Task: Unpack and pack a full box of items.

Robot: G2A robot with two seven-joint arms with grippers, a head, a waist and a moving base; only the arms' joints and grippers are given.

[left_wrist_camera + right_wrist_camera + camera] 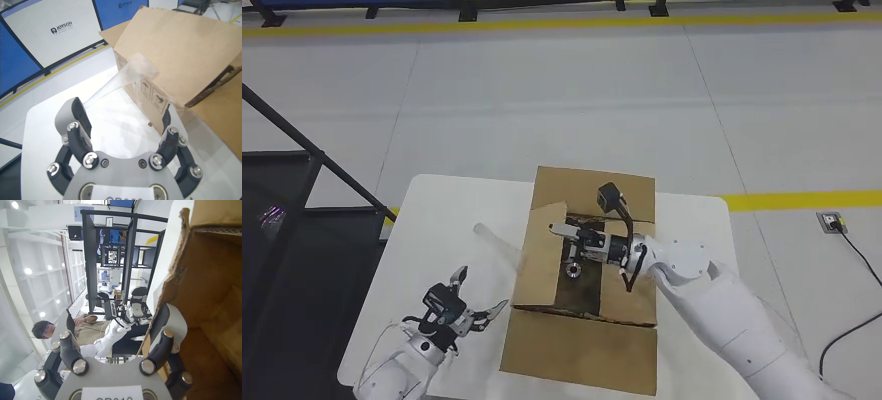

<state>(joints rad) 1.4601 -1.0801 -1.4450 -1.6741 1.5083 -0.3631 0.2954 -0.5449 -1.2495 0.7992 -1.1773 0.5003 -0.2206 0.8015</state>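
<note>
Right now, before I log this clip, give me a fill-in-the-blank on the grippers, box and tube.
The left gripper has its jaws ____. The right gripper is at the box, which is made of ____. The translucent tube leans from the ____ up against the box. Missing words: open; cardboard; table.

Box (580, 348) on table (437, 270), tube (496, 243) left of box, touching it

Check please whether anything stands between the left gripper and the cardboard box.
A whitish strip slants from the cardboard box flap down to the table, just ahead of the open left gripper; nothing else visible.
</note>
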